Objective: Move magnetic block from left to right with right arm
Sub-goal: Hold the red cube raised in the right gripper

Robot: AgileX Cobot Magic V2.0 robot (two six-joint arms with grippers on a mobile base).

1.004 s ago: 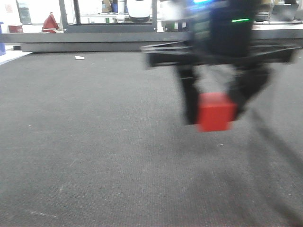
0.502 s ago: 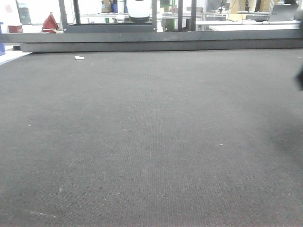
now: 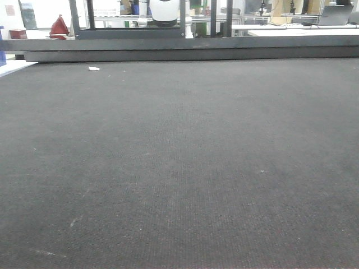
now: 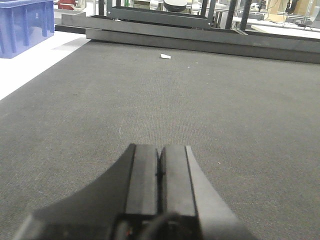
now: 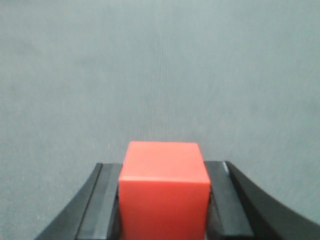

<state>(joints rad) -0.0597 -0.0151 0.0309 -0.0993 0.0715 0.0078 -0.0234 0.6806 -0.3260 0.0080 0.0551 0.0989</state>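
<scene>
The magnetic block (image 5: 164, 192), a plain red cube, fills the lower middle of the right wrist view. My right gripper (image 5: 164, 170) is shut on it, one black finger pressed to each side. Grey mat lies beneath it. In the front-facing view neither the block nor the right arm shows. My left gripper (image 4: 159, 150) is low over the dark mat, its two pads pressed together with nothing between them.
A dark grey mat (image 3: 179, 168) covers the table. A small white scrap (image 3: 94, 68) lies toward the back. A low dark rail (image 3: 190, 49) runs along the back edge. A blue crate (image 4: 25, 25) stands on white floor off the mat's left side.
Two seconds ago the right gripper held the red block at centre-right of the front-facing view. It then moved out past the right edge and no longer shows there.
</scene>
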